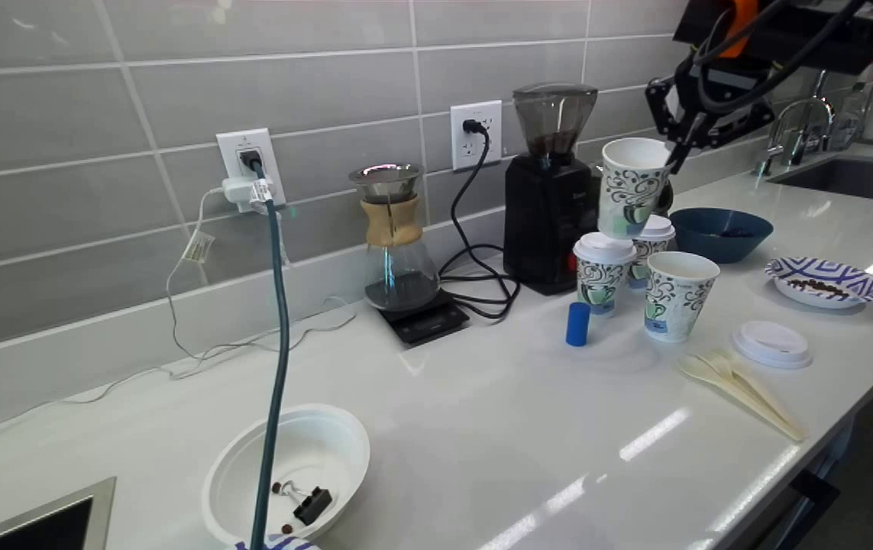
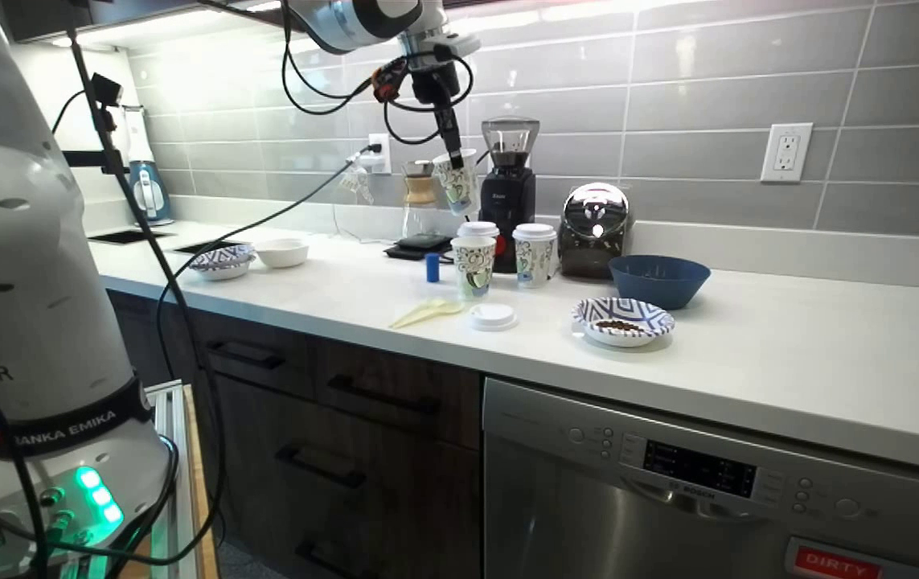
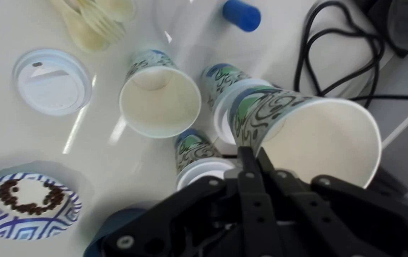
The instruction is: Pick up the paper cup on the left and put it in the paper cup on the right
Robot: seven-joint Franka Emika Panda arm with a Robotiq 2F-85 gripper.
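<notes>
The paper cup point(image 1: 629, 195) to be moved hangs tilted in the air, mouth up, near a lidded cup point(image 1: 600, 283). The gripper point(image 3: 255, 151) is nearly closed, pinching the wall at the rim. The cup looks empty, so it should be very light, and its thin sides would likely dent under a hard squeeze; the rim is probably the best hold, leaving the base free to nest. The receiving cup point(image 1: 677, 302) stands upright, lidless, on the table point(image 1: 482, 428).

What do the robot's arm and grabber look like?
The arm is mostly white and rounded, with black cables, glowing green lights and a black band lettered EMIKA in white. The gripper is black, with two slim fingers and silvery round screws.
</notes>
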